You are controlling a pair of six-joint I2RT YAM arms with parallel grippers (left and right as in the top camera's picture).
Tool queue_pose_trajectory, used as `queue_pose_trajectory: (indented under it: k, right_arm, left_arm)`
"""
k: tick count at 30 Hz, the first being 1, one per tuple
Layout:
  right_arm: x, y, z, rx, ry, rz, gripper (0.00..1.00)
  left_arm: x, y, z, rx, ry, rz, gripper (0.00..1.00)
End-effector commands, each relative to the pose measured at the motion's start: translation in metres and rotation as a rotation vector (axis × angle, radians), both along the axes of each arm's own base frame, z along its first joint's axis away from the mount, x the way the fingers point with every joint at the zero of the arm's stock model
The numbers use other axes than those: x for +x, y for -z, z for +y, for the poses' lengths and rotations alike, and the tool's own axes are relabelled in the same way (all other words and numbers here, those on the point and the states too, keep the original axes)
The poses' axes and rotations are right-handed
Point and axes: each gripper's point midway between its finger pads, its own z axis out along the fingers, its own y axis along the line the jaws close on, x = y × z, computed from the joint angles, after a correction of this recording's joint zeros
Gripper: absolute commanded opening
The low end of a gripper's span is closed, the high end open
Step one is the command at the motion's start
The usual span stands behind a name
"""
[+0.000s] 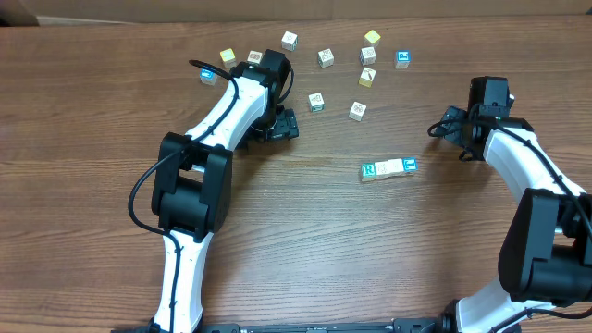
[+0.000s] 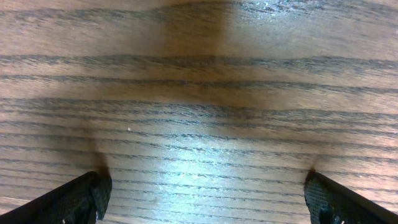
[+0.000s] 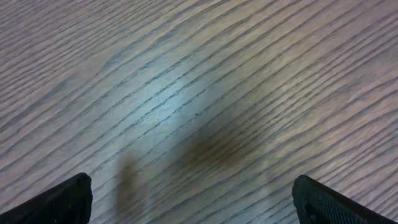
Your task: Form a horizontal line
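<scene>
Horizontal line [image 1: 388, 169] of 4 touching cubes lies on the table [image 1: 305, 242].

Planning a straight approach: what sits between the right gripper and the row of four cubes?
Nothing. In the overhead view, only bare table separates the right gripper from the row of four cubes.

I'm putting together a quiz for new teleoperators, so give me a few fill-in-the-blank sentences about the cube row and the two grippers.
The row is made of ___ touching cubes.
The green cube at one end shows the letter ___.
The picture cube at the other end is coloured ___.
The left gripper and the right gripper, both spread wide over bare wood, each hold ___.
Missing words: four; R; blue; nothing.
</scene>
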Motion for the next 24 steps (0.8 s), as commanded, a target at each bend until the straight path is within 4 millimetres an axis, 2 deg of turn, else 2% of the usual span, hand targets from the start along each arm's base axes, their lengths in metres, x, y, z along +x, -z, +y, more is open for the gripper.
queue_pose_trajectory:
  k: [1, 7, 11, 16, 18, 20, 24]
  right_arm:
    - [0.005, -0.006, -0.002, -0.008, 0.003, -0.02, 1.0]
    - [0.005, -0.006, -0.002, -0.008, 0.003, -0.019, 1.0]
    - [0.005, -0.006, -0.002, -0.008, 0.003, -0.02, 1.0]
    - [0.005, -0.006, -0.002, -0.008, 0.003, -0.02, 1.0]
    - [0.005, -0.006, -0.002, -0.008, 0.003, -0.019, 1.0]
    - [0.005, -0.006, -0.002, -0.008, 0.003, -0.02, 1.0]
    - [0.005, -0.006, -0.002, -0.008, 0.003, -0.019, 1.0]
  left_arm:
    - [0.002, 0.006, 0.006, 0.028, -0.001, -0.003, 1.0]
    - [0.003, 0.001, 0.006, 0.024, -0.001, -0.013, 1.0]
    - [0.007, -0.019, 0.004, 0.009, -0.001, -0.055, 1.0]
    - [0.013, -0.063, 0.002, -0.024, -0.003, -0.147, 1.0]
    - [0.015, -0.091, 0.001, -0.045, -0.004, -0.205, 1.0]
    - [0.016, -0.109, 0.001, -0.059, -0.004, -0.242, 0.99]
    - [0.013, -0.158, 0.002, -0.096, -0.006, -0.343, 1.0]
